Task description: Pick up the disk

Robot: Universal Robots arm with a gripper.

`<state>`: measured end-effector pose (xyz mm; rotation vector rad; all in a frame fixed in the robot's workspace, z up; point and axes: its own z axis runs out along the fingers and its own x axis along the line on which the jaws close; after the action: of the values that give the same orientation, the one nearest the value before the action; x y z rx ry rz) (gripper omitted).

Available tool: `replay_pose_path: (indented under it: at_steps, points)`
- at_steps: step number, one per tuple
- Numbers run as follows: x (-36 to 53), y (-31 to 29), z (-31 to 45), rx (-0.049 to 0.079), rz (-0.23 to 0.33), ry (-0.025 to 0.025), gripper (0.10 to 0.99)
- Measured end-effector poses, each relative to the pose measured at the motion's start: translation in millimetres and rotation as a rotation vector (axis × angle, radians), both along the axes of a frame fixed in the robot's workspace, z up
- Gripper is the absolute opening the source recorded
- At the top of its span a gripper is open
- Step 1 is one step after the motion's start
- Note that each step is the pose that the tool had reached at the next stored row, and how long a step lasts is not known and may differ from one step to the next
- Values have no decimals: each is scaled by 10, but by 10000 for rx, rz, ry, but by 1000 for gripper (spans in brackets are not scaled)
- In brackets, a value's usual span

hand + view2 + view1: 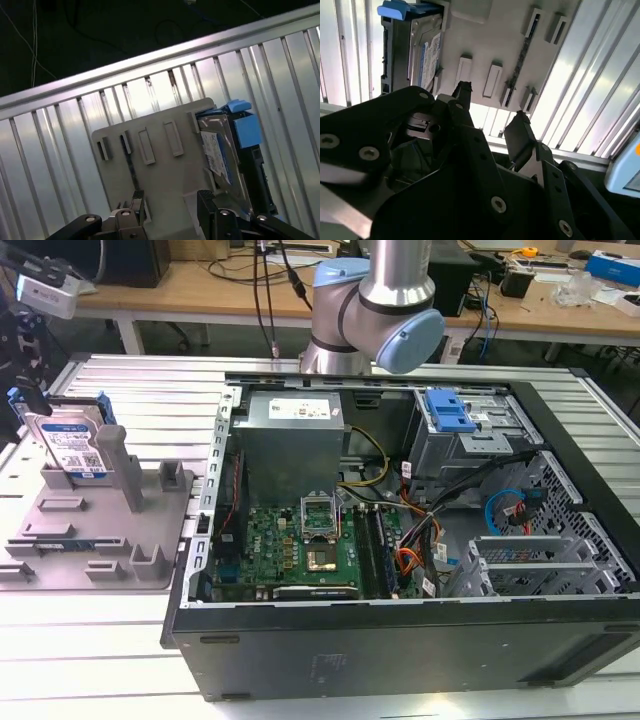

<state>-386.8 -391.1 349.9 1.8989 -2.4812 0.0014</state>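
Observation:
The disk (70, 445) is a silver hard drive with a white-and-blue label and blue edge rails. It stands upright on its edge at the far-left corner of the grey fixture (150, 530), on the exterior view's left. In both wrist views the disk (422, 55) (225, 150) sits at one end of the fixture (490, 35) (160, 175). My gripper (490, 115) (172, 205) hovers above the fixture, apart from the disk and off to its side. Its black fingers (462, 95) are open with nothing between them.
An open computer case (560, 420) lies on the ribbed metal table (110, 380), right of the fixture, with a blue drive-bay latch (448, 410) inside. The arm's body (375, 310) rises behind the case. Cluttered wooden benches (560, 310) stand at the back.

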Motion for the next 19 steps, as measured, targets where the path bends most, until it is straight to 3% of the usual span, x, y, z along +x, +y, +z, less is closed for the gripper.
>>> replay_pose_path:
  at_steps: [6, 15, 19]
  points:
    - [1, 0, -15, -56, 1058, -73, 541]
    - [1, 0, -36, -137, 2703, -93, 541]
    - [1, 0, -35, -139, 2845, -92, 541]
